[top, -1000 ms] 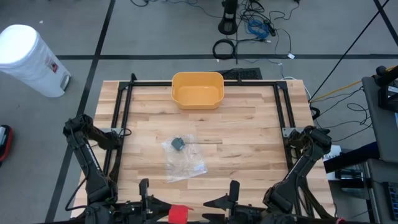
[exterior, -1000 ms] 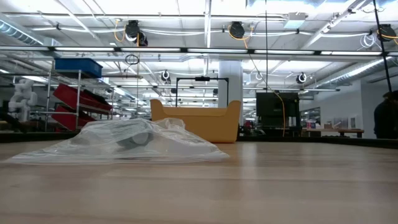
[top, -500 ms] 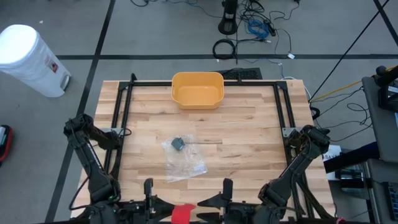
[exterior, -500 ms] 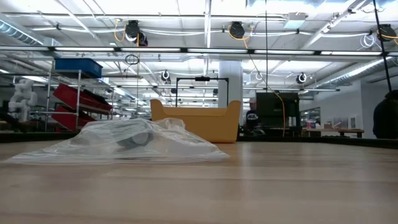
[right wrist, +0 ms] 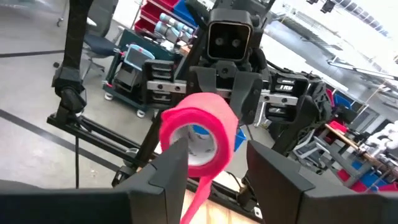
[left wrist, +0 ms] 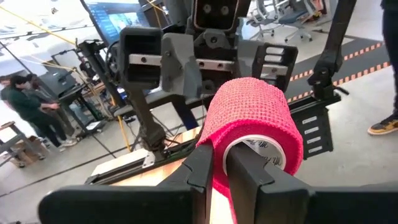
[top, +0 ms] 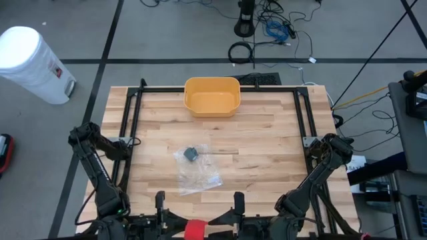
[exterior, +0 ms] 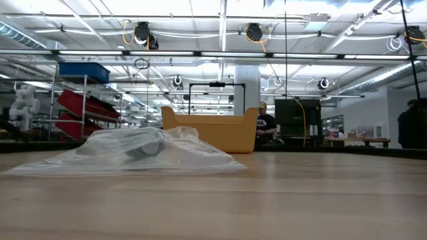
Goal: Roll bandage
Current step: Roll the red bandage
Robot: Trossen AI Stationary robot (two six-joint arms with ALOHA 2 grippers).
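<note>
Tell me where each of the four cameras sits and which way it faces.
High: overhead, looking down on the wooden table; both arms at the near edge.
Low: table height, facing the clear plastic bag and yellow plastic bin; no arm.
Left wrist: past the left gripper, shut on the pink bandage roll.
Right wrist: past the open right gripper.
Both wrist views share the roll.

Bin (top: 211,96) behind bag (top: 195,170), at the table's far edge
</note>
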